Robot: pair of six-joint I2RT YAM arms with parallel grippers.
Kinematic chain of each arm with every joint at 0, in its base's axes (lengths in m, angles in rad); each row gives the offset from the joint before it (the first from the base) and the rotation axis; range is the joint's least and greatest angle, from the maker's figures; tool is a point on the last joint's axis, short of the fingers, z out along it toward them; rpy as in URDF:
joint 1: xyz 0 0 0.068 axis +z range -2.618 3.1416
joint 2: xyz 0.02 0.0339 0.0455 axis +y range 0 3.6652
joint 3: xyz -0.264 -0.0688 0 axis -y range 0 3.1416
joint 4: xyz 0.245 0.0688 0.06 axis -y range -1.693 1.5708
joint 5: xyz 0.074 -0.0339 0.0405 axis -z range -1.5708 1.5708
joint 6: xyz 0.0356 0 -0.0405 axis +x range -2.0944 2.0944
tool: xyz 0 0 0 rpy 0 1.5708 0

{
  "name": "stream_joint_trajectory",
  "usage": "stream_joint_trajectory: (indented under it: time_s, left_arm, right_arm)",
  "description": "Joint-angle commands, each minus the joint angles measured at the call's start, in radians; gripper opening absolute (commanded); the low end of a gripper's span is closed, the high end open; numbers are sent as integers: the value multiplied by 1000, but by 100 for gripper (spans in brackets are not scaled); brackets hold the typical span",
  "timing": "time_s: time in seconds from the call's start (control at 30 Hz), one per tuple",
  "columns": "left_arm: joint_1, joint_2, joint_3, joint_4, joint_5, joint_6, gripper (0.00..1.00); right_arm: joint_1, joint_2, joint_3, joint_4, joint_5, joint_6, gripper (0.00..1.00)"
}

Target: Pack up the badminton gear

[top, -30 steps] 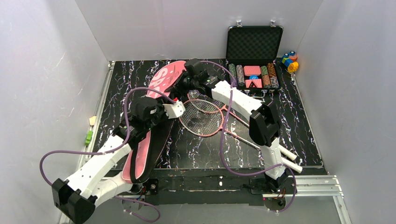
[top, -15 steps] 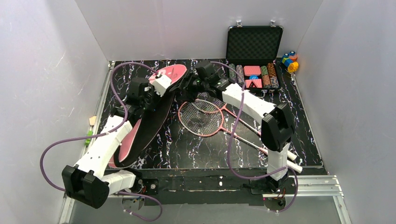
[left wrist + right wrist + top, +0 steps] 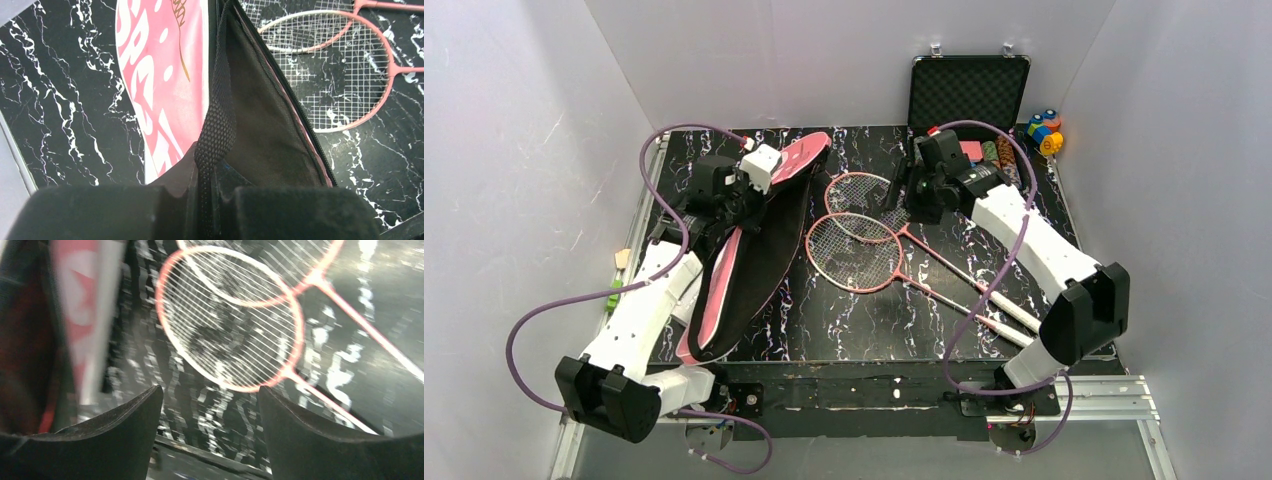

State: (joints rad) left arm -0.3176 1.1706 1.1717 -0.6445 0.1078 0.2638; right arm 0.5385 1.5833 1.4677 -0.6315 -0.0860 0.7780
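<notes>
The pink "SPORT" bag (image 3: 796, 160) lies along the left of the table, its black inside (image 3: 265, 130) gaping open. My left gripper (image 3: 759, 190) holds the bag's upper end raised; in the left wrist view the gripper (image 3: 207, 187) is shut on the black strap (image 3: 217, 125). Two red-framed rackets (image 3: 854, 250) lie crossed at the centre, heads beside the bag, white handles (image 3: 1014, 318) toward the front right. My right gripper (image 3: 902, 200) hovers open over the racket heads (image 3: 230, 320), holding nothing.
An open black case of poker chips (image 3: 969, 100) stands at the back right, just behind my right wrist. Small coloured toy blocks (image 3: 1044, 130) sit beside it. Small green and yellow pieces (image 3: 616, 285) lie off the table's left edge.
My left gripper shut on the strap and moved only a little. My right gripper let go of the bag, opened and swung right toward the case.
</notes>
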Motion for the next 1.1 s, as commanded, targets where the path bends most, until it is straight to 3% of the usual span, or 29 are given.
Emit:
stream_joint_trajectory:
  time_s: [0.0, 0.27, 0.6, 1.07]
  left_arm:
    - [3, -18, 68, 45, 25, -36, 0]
    - [4, -14, 100, 62, -12, 7, 0]
    - [3, -20, 106, 52, -29, 19, 0]
    - [4, -48, 83, 47, -38, 30, 0]
  right_arm:
    - [10, -46, -50, -334, 199, -242, 77]
    - [11, -83, -277, -377, 212, -319, 74]
    - [35, 22, -290, -339, 238, -483, 75]
    - [40, 177, -245, -218, 133, -581, 70]
